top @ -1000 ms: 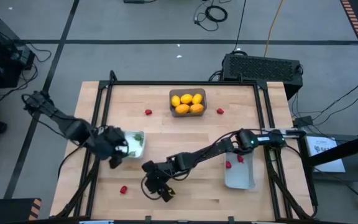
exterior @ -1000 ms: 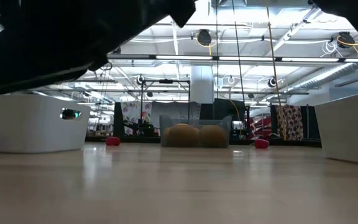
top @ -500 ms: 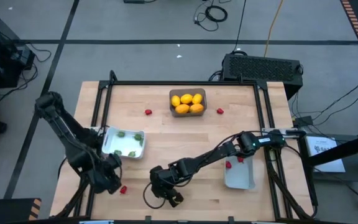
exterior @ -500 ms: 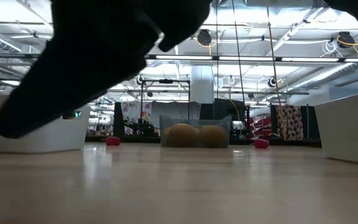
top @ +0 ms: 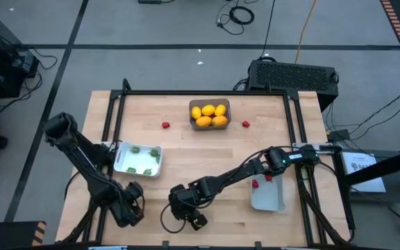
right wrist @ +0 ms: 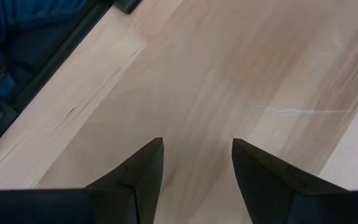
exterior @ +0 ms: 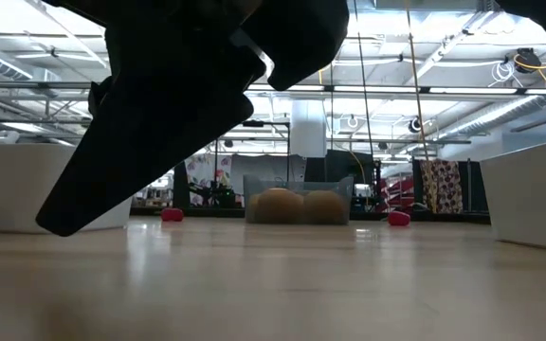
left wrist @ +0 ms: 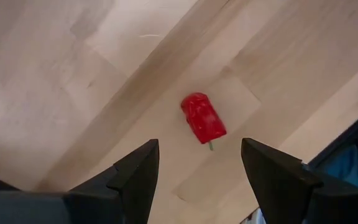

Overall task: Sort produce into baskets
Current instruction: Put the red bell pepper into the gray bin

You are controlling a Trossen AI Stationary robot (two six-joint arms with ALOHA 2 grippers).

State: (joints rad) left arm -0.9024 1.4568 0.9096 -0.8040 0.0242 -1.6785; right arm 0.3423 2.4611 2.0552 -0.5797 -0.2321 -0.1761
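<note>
A small red piece lies flat on the table near its front left. My left gripper hangs open above it, one finger on either side in the left wrist view, touching nothing. My right gripper is open and empty over bare wood near the front edge. A dark grey bin at the far middle holds yellow and orange fruits. A white bin on the left holds green pieces. A white bin on the right holds red pieces.
Two loose red pieces lie on the table on either side of the grey bin. A black frame runs along the table's edges. In the low view a dark gripper body fills the upper left.
My left gripper has gone from the left white bin toward the table's near edge and now stands over the red piece at the front left. My right gripper has shifted a little toward the near right.
</note>
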